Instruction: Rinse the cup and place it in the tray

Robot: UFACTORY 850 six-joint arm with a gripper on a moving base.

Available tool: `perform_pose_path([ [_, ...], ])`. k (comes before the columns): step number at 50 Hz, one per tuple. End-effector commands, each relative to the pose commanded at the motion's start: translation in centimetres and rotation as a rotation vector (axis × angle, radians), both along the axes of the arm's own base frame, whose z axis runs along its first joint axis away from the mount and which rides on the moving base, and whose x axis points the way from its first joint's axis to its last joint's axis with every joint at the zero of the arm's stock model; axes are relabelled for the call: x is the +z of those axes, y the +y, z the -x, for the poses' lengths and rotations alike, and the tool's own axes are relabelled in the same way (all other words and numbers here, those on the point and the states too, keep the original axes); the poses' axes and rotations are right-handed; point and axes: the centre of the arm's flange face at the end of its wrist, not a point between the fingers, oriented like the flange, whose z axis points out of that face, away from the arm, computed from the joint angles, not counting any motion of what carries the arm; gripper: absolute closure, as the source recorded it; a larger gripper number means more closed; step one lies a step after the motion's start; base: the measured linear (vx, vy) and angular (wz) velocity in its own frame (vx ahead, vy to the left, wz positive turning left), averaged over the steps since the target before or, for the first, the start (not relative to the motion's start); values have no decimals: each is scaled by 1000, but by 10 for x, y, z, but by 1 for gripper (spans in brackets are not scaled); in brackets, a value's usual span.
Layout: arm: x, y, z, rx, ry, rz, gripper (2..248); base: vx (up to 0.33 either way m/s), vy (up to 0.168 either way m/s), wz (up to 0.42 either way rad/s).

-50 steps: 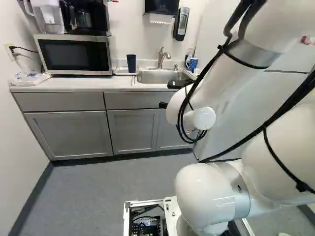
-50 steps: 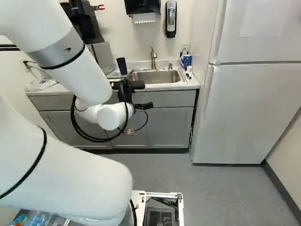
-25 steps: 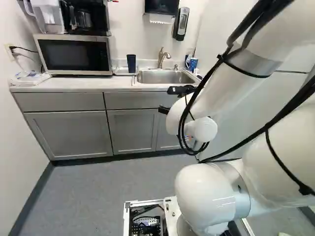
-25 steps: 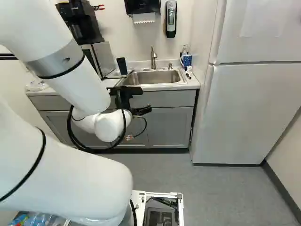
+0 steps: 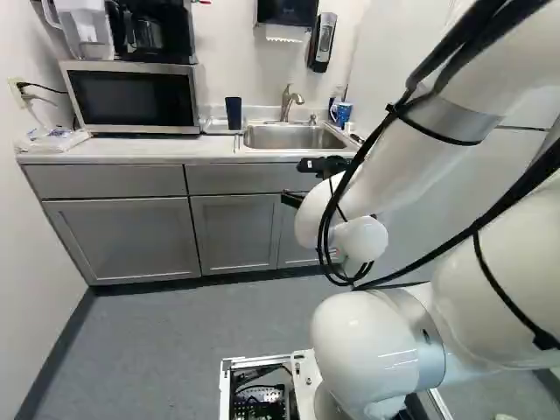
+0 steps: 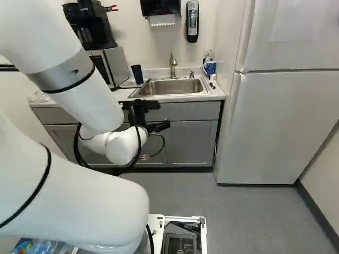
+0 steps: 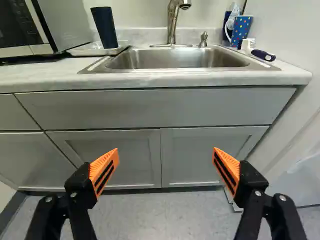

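Note:
My gripper (image 6: 159, 126) is in front of the sink cabinet, below the counter's edge in the right base view. Seen from the wrist, the gripper (image 7: 165, 169) has its orange-padded fingers wide apart with nothing between them. The dark blue cup (image 7: 104, 27) stands at the tray (image 7: 98, 50), left of the sink in the left base view. Ahead of the fingers and beyond the counter's edge is the steel sink (image 7: 175, 59) with its faucet (image 7: 172, 22). A blue dotted mug (image 7: 241, 30) stands at the sink's other side.
A microwave (image 5: 133, 98) is on the counter (image 5: 166, 149), with a coffee maker (image 5: 150, 31) above it. A white fridge (image 6: 280, 127) stands right of the cabinets in the right base view. A brush (image 7: 262, 55) lies near the mug.
The wrist and gripper have come down and back slightly from the sink. The base, cup and tray have stayed in place, and the mug too.

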Motion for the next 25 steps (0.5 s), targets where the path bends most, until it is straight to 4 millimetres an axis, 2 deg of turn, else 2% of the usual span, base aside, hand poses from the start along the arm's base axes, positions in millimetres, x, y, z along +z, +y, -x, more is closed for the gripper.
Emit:
perform_pose_path([
  [25, 0, 0, 0, 0, 0, 0, 3, 0, 0, 0],
])
